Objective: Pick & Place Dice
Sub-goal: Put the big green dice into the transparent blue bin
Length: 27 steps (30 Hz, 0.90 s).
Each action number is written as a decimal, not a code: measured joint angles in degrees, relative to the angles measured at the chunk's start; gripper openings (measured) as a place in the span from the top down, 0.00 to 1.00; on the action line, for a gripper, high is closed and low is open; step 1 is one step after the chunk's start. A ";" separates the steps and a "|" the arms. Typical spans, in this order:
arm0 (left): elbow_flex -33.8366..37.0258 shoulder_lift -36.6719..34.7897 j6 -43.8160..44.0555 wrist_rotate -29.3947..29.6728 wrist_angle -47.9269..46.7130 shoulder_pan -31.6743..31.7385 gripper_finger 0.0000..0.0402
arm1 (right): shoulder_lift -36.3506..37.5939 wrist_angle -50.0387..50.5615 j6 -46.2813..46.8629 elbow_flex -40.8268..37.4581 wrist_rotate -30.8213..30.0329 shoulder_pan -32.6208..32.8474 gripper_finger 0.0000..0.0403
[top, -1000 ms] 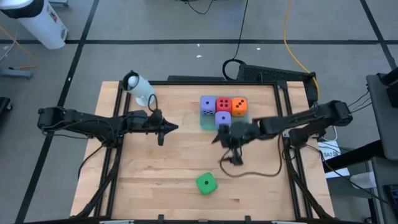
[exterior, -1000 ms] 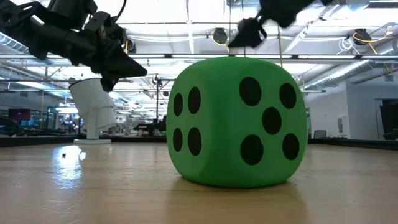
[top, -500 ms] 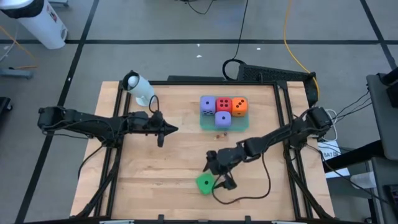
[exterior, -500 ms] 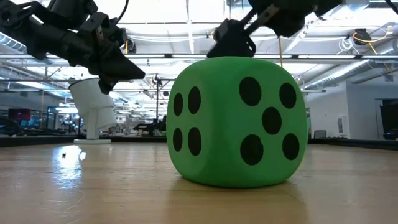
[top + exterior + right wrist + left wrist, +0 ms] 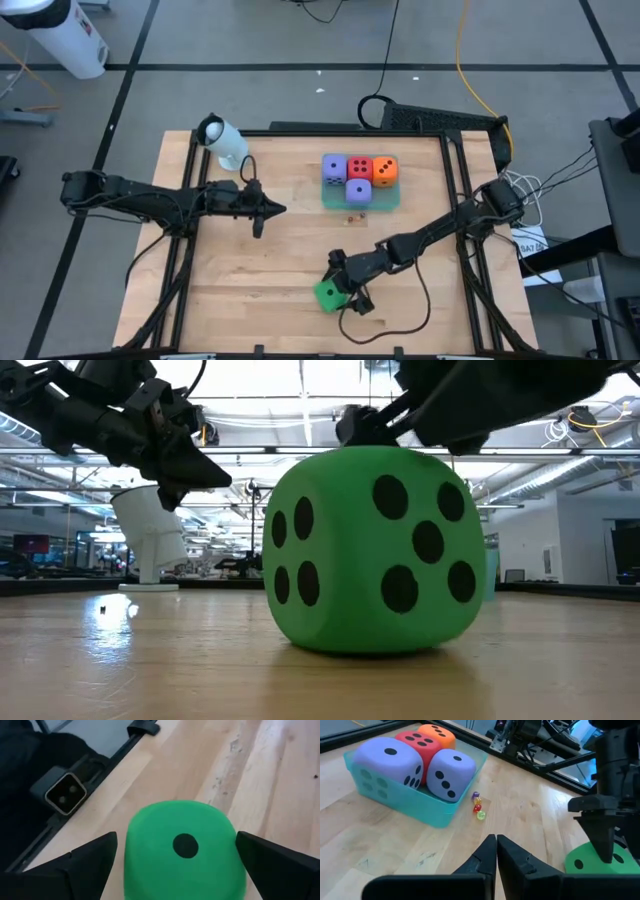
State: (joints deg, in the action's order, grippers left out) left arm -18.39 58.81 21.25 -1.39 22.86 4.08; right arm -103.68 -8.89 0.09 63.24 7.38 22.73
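The green die [image 5: 326,295] sits on the wooden table near its front edge; it fills the low view [image 5: 375,550]. My right gripper [image 5: 343,287] is open and slants down over it. Its two fingers [image 5: 75,865] stand on either side of the die's top face [image 5: 182,832]. Two purple dice [image 5: 333,167], a red die [image 5: 359,167] and an orange die [image 5: 385,169] lie in the translucent green tray [image 5: 385,200]. My left gripper [image 5: 283,208] hangs shut above the table's middle left, with nothing in it [image 5: 496,842]. My right gripper's open fingers flank the green die from above and from the table's right, close to its upper side edges [image 5: 234,837]. I cannot tell whether a finger touches the die. The die rests on the table.
A few small coloured beads [image 5: 478,811] lie on the wood just in front of the tray. A white cylinder-shaped device [image 5: 222,142] stands at the far left corner. The right arm's cable [image 5: 395,318] loops on the table near the front edge.
My right gripper has travelled from beside the tray toward the table's near edge and down, staying open, until its fingers stand around the green die. In the low view the die has shifted and turned a little.
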 joint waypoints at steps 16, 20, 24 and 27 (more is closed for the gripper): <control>0.00 0.00 -1.27 -0.03 0.78 -0.04 0.95 | -0.14 0.02 -10.28 -0.22 -4.02 2.24 0.01; 0.00 0.02 -0.61 -0.04 0.40 -0.57 0.95 | 1.60 -0.62 -10.85 -0.24 -3.89 2.54 0.01; 0.00 0.02 -0.55 -0.02 0.29 -1.54 0.95 | 2.36 -0.79 -10.35 -0.19 -4.12 2.35 0.01; 0.00 0.02 -0.54 0.00 -0.27 -2.04 0.95 | 2.40 0.28 -9.45 -0.19 -3.11 1.60 0.01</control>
State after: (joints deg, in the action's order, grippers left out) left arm -18.39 58.83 20.71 -1.39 22.60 2.04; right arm -101.27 -8.61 -9.37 63.05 4.27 24.33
